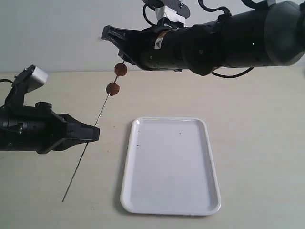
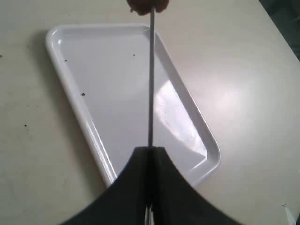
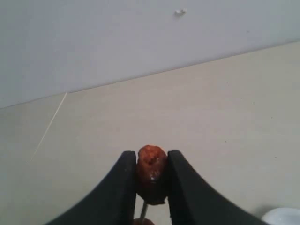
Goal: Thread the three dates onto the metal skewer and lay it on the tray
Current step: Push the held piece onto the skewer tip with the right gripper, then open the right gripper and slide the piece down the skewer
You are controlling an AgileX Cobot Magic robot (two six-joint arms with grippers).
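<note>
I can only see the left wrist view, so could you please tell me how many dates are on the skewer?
Observer: Two show in the exterior view, a lower date and an upper date, both threaded on the skewer beyond the left gripper.
Operator: Thank you. Is the right gripper holding anything?
Observer: Yes, the right gripper is shut on a date, with the skewer just beneath it. That is not the upper date but a third one.
Operator: Where does the skewer's free end sit?
Observer: In the exterior view it runs past the left gripper and ends left of the tray.
</note>
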